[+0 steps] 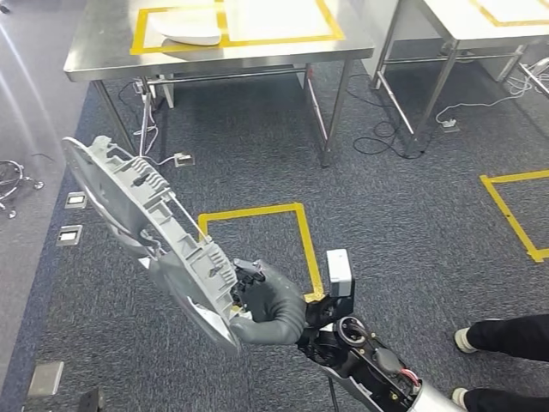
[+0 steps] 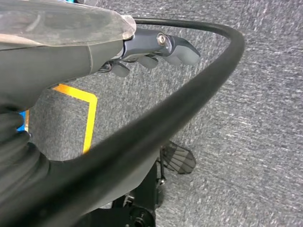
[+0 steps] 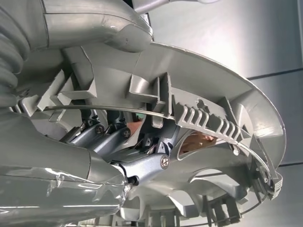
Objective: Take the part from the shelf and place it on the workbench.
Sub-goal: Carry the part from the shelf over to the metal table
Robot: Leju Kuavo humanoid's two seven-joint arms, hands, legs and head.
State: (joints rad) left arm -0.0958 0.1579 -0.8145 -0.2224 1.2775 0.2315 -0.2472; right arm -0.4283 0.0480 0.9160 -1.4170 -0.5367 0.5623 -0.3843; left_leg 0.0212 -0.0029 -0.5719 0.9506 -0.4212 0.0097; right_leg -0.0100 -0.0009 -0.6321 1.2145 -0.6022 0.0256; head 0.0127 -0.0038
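Right hand (image 1: 259,296) around part (image 1: 146,227) (fingers curled inside)

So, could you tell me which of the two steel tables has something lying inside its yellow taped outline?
The left table: a flat white part lies inside its yellow outline. The outline on the right table looks bare where visible.
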